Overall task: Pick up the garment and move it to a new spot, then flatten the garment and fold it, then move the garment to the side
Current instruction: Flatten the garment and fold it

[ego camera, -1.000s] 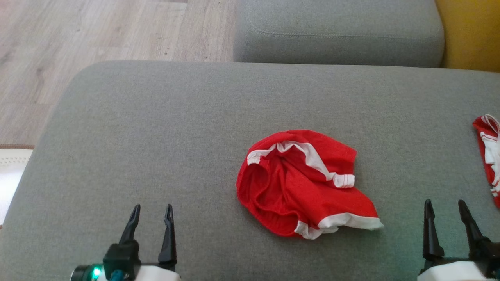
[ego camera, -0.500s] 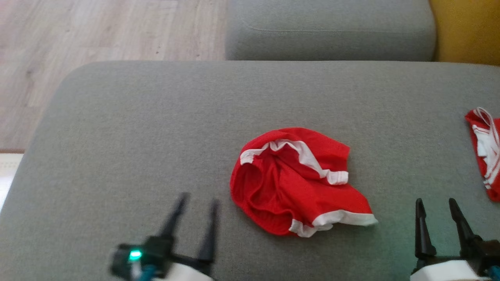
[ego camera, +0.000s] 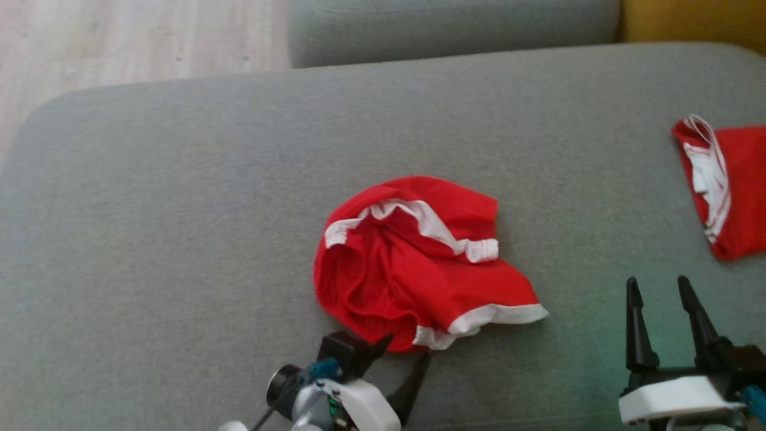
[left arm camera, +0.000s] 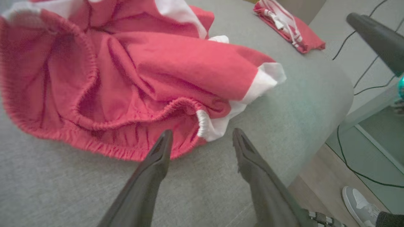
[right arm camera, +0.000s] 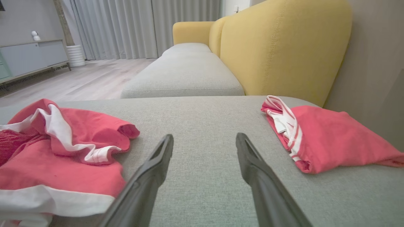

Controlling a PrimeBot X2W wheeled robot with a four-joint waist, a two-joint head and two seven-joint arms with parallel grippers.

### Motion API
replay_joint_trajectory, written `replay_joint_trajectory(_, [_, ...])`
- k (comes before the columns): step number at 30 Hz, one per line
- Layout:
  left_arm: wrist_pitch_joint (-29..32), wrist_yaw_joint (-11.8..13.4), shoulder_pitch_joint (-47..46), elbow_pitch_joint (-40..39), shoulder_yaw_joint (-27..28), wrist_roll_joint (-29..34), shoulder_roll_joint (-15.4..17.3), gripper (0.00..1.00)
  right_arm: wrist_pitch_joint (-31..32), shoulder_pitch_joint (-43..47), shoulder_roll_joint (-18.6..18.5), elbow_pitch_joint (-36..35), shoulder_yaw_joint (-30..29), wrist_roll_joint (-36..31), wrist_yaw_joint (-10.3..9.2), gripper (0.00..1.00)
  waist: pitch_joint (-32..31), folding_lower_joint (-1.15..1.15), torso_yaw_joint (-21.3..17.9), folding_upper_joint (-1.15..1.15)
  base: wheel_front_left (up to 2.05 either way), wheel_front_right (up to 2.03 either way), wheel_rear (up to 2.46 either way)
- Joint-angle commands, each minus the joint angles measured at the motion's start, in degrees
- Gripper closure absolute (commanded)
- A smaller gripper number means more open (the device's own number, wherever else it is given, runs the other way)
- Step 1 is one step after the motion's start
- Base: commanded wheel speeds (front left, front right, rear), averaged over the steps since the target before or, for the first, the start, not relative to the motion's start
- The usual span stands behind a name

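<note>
The garment (ego camera: 413, 269) is a pair of red shorts with white trim, lying crumpled in the middle of the grey cushion (ego camera: 179, 239). My left gripper (ego camera: 406, 352) stands open at the shorts' near edge, one fingertip on each side of the hem. In the left wrist view the elastic waistband and a white hem corner of the garment (left arm camera: 126, 72) lie just past the open left gripper (left arm camera: 202, 138). My right gripper (ego camera: 656, 288) is open over bare cushion at the lower right. In the right wrist view the garment (right arm camera: 56, 157) lies left of the right gripper (right arm camera: 205, 142).
A second red and white garment (ego camera: 727, 185) lies at the cushion's right edge, also visible as a folded red piece (right arm camera: 322, 138). A grey seat (ego camera: 449, 27) and a yellow sofa back (right arm camera: 284, 47) stand beyond. Wooden floor (ego camera: 119, 42) is at the far left. A person's shoe (left arm camera: 359, 201) is on the floor.
My left gripper has swung right and forward up to the garment's near edge. The head camera has shifted, so the whole scene sits further left and up. The right gripper stays open in place.
</note>
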Motion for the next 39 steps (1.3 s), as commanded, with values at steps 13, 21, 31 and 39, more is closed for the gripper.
replay_joint_trajectory(13, [-6.4,3.5,-11.4,10.3,-8.4,-15.9,-0.4,1.00,-0.5,-2.7,-0.6,-1.4,1.0,0.9,0.42,0.00,1.5,0.00,-2.0,0.00,0.00,0.00,0.00])
replay_joint_trajectory(21, [-8.5,4.5,-13.4,12.1,-7.2,-19.9,0.9,1.00,-0.5,-2.4,-0.6,-1.5,0.3,1.1,0.42,0.00,1.4,0.00,-0.7,0.00,0.00,0.00,0.00])
replay_joint_trajectory(31, [-3.8,9.9,-2.3,-4.6,-2.1,-24.2,16.6,1.00,-0.5,-0.4,-0.6,-0.4,-0.8,1.6,0.42,0.00,0.6,0.00,1.9,0.00,0.00,0.00,0.00])
replay_joint_trajectory(39, [-4.0,13.9,2.1,-12.6,-0.5,-25.3,18.7,0.00,-0.5,-1.2,-0.6,0.5,-0.2,1.1,0.42,0.00,0.1,0.00,2.5,0.00,0.00,0.00,0.00])
